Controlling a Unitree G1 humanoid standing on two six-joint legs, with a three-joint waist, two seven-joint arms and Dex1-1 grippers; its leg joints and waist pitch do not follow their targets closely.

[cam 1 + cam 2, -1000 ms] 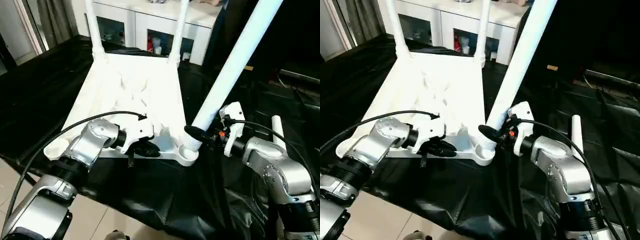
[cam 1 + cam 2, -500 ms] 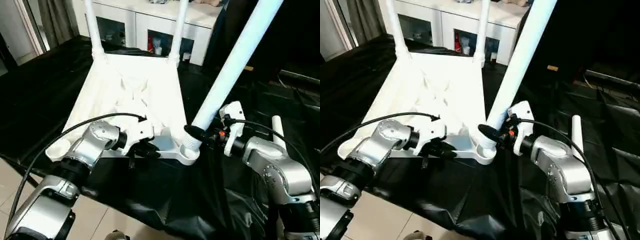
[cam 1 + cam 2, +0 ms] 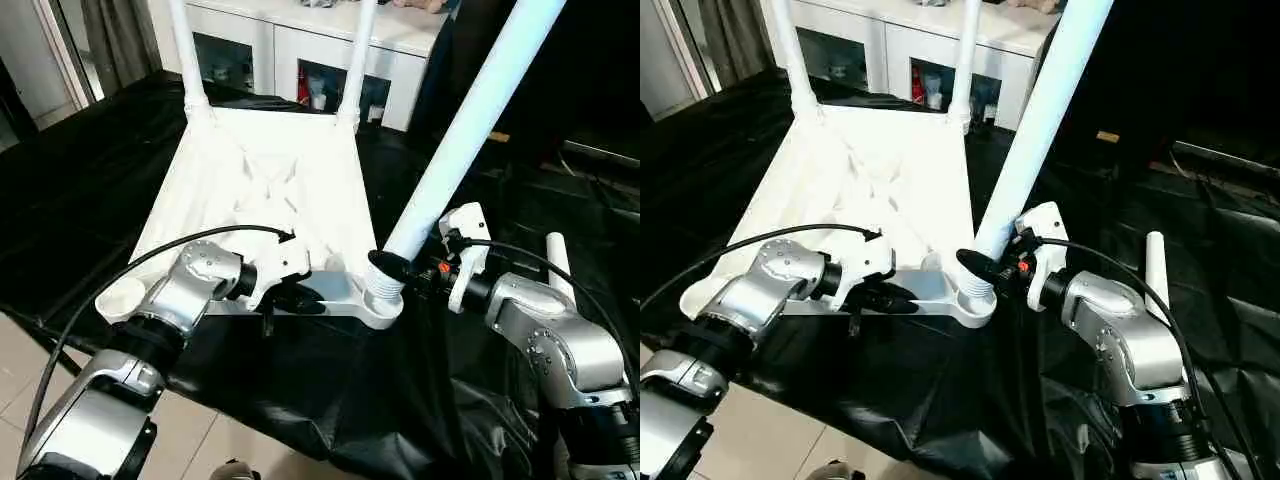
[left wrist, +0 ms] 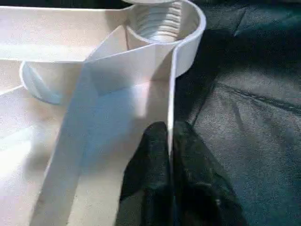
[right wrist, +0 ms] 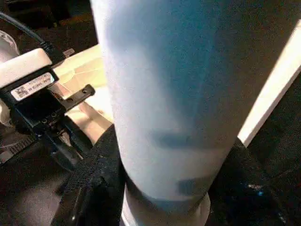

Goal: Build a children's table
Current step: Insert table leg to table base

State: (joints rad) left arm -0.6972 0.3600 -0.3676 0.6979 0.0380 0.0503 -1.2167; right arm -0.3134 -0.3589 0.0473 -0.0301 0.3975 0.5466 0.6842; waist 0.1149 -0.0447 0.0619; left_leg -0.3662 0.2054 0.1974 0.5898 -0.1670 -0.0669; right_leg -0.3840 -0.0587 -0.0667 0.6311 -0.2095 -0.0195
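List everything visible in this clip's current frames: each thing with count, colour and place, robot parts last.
Table top: one, white, upside down on the black sheet, ribbed underside up.
Fitted legs: two, white, upright in the far corner sockets.
Leg being fitted: one, white, tilted, its threaded end at the near right socket.
Spare leg: one, white, lying on the sheet beyond the right forearm.
Empty socket: one, white, near left corner.
Black sheet: one, covering the work surface.
Cabinet: one, white with glass doors, behind the table.
Left gripper: black fingers pinching the table top's near edge wall.
Right gripper: black fingers around the tilted leg just above its thread.
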